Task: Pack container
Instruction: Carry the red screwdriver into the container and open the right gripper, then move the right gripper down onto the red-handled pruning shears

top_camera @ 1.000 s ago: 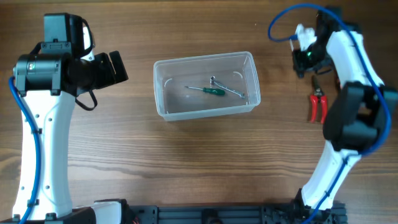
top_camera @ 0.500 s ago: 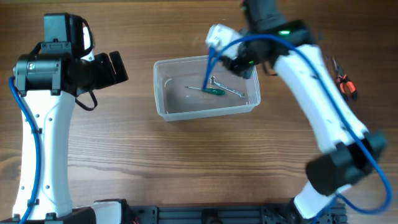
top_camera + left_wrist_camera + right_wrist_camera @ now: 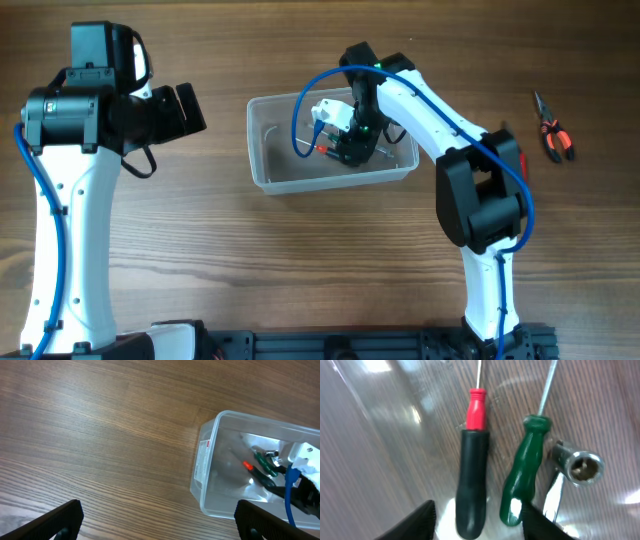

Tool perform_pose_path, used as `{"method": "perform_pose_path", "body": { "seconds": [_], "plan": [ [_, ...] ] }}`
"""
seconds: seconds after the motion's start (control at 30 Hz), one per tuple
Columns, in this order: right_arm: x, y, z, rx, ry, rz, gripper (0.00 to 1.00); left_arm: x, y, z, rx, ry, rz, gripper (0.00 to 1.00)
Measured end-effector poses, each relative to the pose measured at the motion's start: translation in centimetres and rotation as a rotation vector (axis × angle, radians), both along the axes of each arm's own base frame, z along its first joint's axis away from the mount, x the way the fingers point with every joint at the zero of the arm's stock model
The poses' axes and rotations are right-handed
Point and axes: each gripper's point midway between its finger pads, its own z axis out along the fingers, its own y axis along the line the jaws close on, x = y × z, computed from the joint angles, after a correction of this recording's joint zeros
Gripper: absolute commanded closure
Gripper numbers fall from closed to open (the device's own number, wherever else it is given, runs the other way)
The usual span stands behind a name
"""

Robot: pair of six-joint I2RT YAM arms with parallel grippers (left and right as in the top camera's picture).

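While the right fingers (image 3: 422, 521) hang spread above a black-and-red screwdriver (image 3: 472, 480), it lies beside a green screwdriver (image 3: 522, 485) and a socket wrench (image 3: 577, 465) inside the container (image 3: 262, 172) mid-worktop (image 3: 300, 260). Only the orange-handled and red-handled pliers (image 3: 552, 133), well apart at the right, look left to pack. The left fingers (image 3: 60, 517) are spread, holding nothing.

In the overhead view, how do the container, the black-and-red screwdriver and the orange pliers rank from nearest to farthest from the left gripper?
1. The container, on the table just to the right of the left gripper, whose jaws are open.
2. The black-and-red screwdriver, lying inside the container near its middle.
3. The orange pliers, on the table at the far right.
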Motion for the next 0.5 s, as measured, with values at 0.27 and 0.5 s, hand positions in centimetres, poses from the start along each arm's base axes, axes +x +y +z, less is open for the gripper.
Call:
{"method": "perform_pose_path", "body": {
  "seconds": [0.27,0.5],
  "plan": [
    [5.8,-7.1,22.6,-0.006,-0.571,-0.544,0.00,0.0,0.0,0.0,0.000,0.000,0.000,0.00],
    [-4.0,-27.9,28.5,-0.093,-0.438,-1.573,0.00,0.0,0.0,0.0,0.000,0.000,0.000,0.00]
  ]
}}
